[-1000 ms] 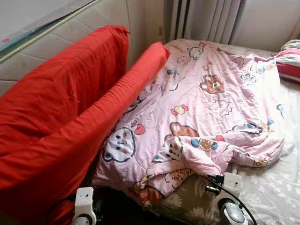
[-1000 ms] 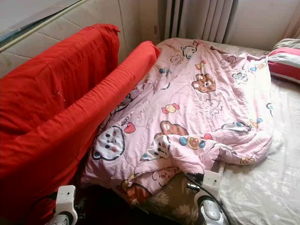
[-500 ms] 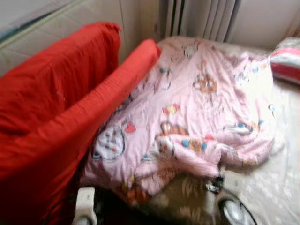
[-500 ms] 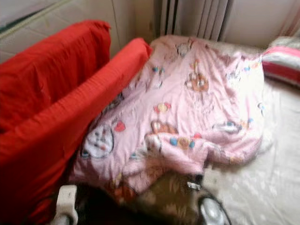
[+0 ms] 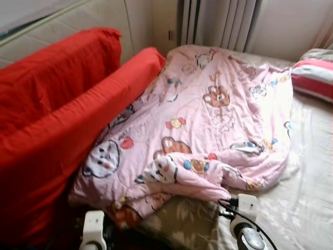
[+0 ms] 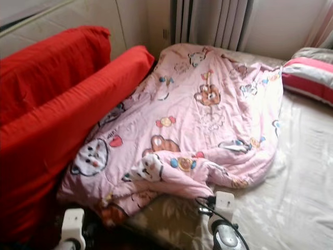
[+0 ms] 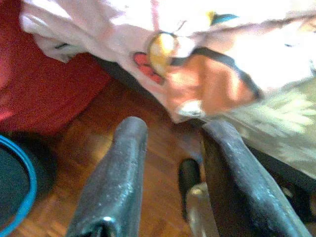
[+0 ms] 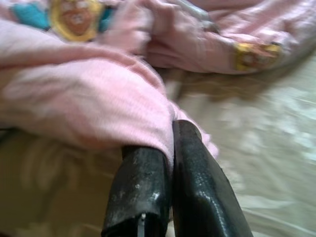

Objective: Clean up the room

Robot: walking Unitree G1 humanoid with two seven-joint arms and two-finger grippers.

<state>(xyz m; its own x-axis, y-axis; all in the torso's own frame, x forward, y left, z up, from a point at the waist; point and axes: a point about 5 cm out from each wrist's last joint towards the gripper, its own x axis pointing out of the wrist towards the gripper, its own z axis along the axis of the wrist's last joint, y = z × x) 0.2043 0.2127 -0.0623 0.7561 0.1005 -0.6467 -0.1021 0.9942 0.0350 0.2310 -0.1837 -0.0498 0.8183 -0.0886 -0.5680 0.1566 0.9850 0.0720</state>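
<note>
A pink cartoon-print quilt [image 5: 208, 120] lies crumpled across the bed, its near corner hanging over the bed's edge. My right gripper [image 8: 169, 143] is shut on a fold of the quilt's near edge, with pink fabric pinched between the black fingers [image 8: 190, 163]. The right wrist [image 5: 243, 207] sits just below that fold. My left gripper [image 7: 175, 127] is open with nothing between its fingers. It hangs low over the wooden floor [image 7: 94, 148], beside the quilt's overhanging corner [image 7: 207, 84]. The left wrist [image 5: 94, 229] shows at the bottom.
Big red cushions [image 5: 62, 120] lean against the wall along the bed's left side. A striped pillow [image 5: 315, 78] lies at the far right, and curtains [image 5: 218, 23] hang behind. The beige floral sheet [image 5: 302, 198] is bare on the right. A dark, blue-rimmed object [image 7: 15, 187] sits on the floor.
The camera has moved, so the whole scene has slid left and more of the bed's right side shows. My right gripper stays at the quilt's near fold.
</note>
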